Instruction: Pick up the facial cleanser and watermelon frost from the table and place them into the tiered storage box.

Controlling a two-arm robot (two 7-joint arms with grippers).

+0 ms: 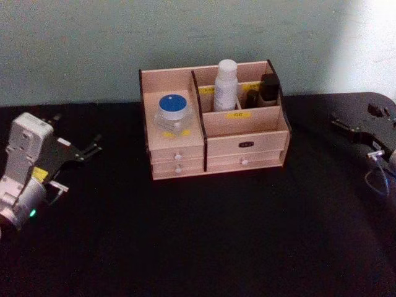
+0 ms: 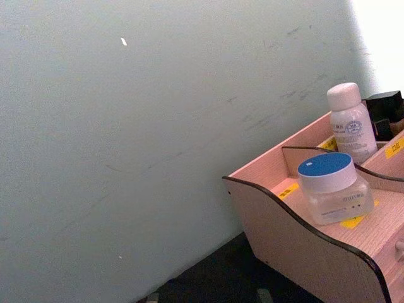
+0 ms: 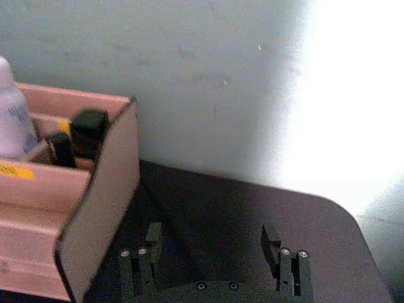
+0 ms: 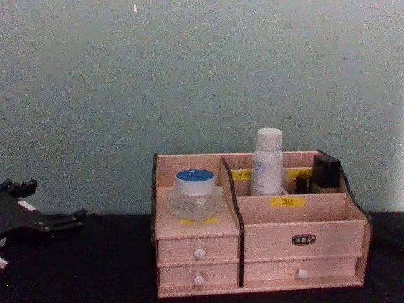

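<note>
The tiered storage box (image 1: 247, 124) stands at the table's back centre, against the wall. The white facial cleanser (image 1: 226, 83) stands upright in its rear middle compartment, also seen as the facial cleanser (image 4: 267, 163) from the chest. The watermelon frost (image 1: 173, 111), a clear jar with a blue lid, sits on the box's left shelf, shown close as the watermelon frost (image 2: 331, 189). My left gripper (image 1: 93, 147) is open and empty, low at the left, well away from the box. My right gripper (image 3: 214, 255) is open and empty at the far right, beside the box's side wall (image 3: 101, 208).
A small dark bottle (image 1: 269, 86) stands in the box's rear right compartment. Drawers with white knobs (image 4: 199, 252) face me. A pale wall (image 4: 202, 76) rises right behind the box. Black tabletop (image 1: 204, 235) spreads in front of and beside the box.
</note>
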